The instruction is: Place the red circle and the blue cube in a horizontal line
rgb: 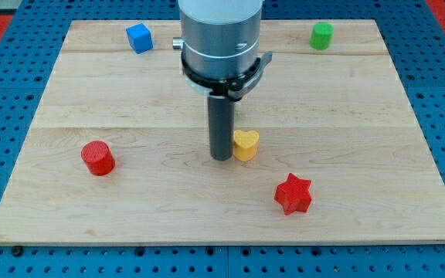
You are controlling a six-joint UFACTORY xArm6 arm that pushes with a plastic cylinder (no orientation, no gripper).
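A pale wooden board (130, 93) lies on a blue pegboard table (6, 116) dotted with holes. My arm comes down from the view's top as a grey cylinder and narrows to a dark rod; I have no jaws to open or close, only this rod, and it holds nothing. My tip (222, 157) rests on the board near its middle, just to the view's left of the yellow heart (246, 144), so close that I cannot tell whether they touch. Toward the view's bottom right of my tip, clear of the heart, sits the red star (293, 194). The red circle (97, 157) stands well apart to the view's left, at about the same level as my tip. The blue cube (139, 37) lies far off near the board's top edge, left of my arm. The green cylinder (321, 35) sits near the top right corner, roughly level with the cube.
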